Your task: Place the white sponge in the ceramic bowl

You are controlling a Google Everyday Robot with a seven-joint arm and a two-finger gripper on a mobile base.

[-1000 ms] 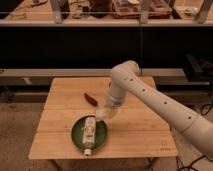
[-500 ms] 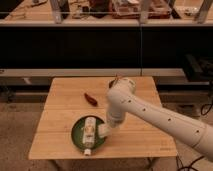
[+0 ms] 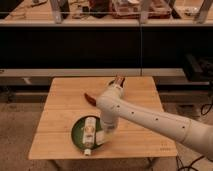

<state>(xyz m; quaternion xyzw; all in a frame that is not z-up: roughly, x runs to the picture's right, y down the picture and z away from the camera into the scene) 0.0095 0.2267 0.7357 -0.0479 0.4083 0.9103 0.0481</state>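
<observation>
One gripper (image 3: 106,131), carried at the end of the white arm (image 3: 150,117), hangs low over the right rim of the ceramic bowl (image 3: 76,134), a placement that suits a release into the dish; whether it is parted or closed cannot be told, since the wrist hides it. Beneath and just left of it, a pale patch that may be the white sponge (image 3: 99,138) or part of the gripper hangs over the bowl's right side, so the task appears near its end. Beside that patch a white bottle (image 3: 89,133) with a label lies lengthwise across the bowl, its cap overhanging the near rim. Farther back on the wooden table (image 3: 60,100) rest a reddish item (image 3: 90,98) and a small dark bowl (image 3: 118,81).
</observation>
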